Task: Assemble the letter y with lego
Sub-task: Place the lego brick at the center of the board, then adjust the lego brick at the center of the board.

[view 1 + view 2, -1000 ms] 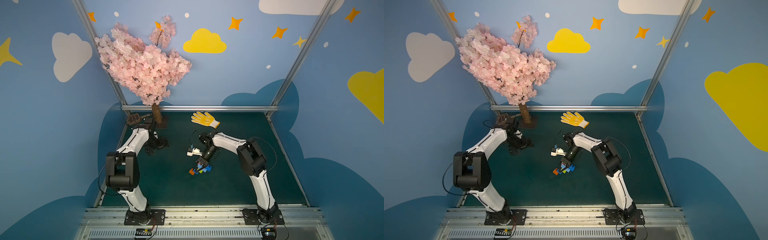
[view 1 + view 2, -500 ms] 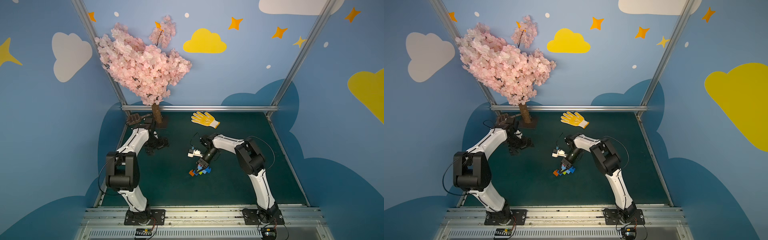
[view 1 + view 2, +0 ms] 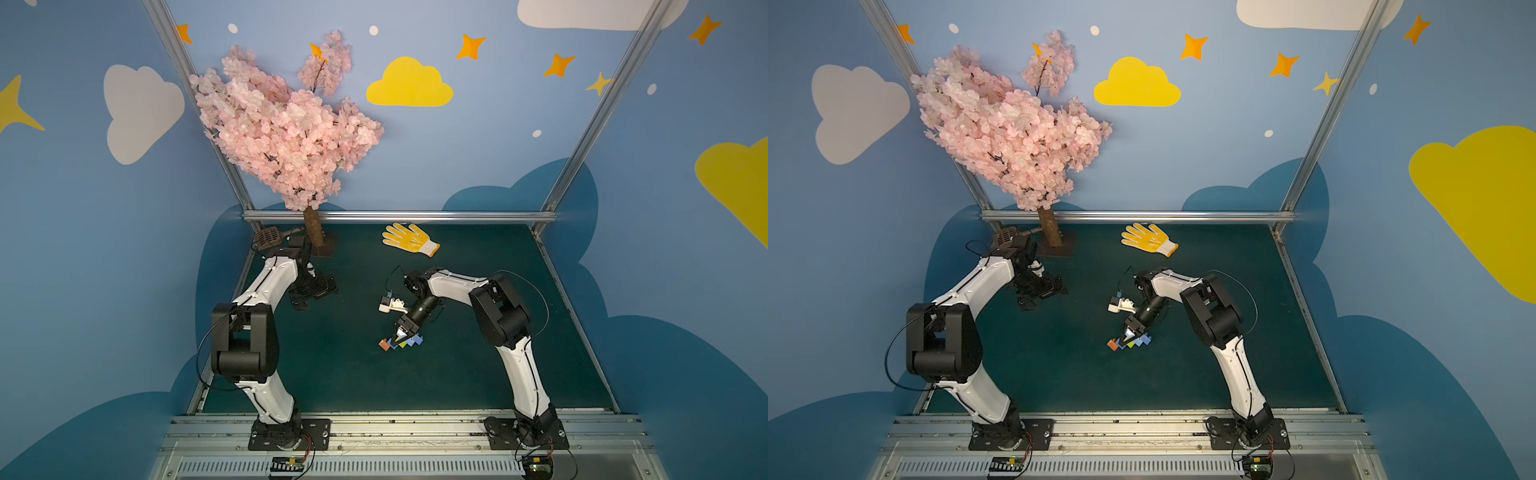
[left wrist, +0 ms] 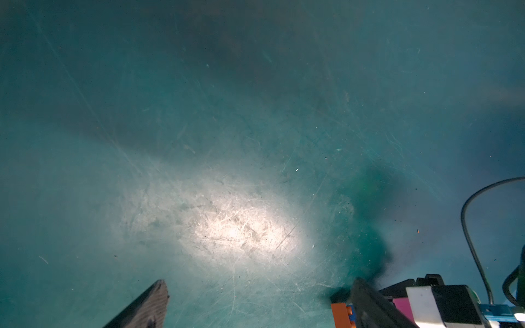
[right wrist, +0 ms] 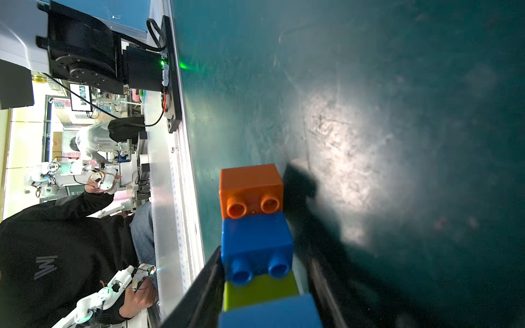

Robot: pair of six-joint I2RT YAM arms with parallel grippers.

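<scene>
Dark green matting (image 3: pixel 478 374) covers the table between blue, cloud-painted walls. Near its middle lies the lego (image 3: pixel 401 343), joined flat, with an orange brick (image 5: pixel 251 187), a dark blue brick (image 5: pixel 257 241) and a lime green brick (image 5: pixel 261 292) in a row. The right gripper (image 3: pixel 402 332) straddles that row; whether it pinches, I cannot tell. The left gripper (image 3: pixel 311 291) sits well apart, jaws spread wide. A yellow glove (image 3: pixel 409 239) and a blossom tree (image 3: pixel 282 133) stand by the rear rail, well away from the bricks.
</scene>
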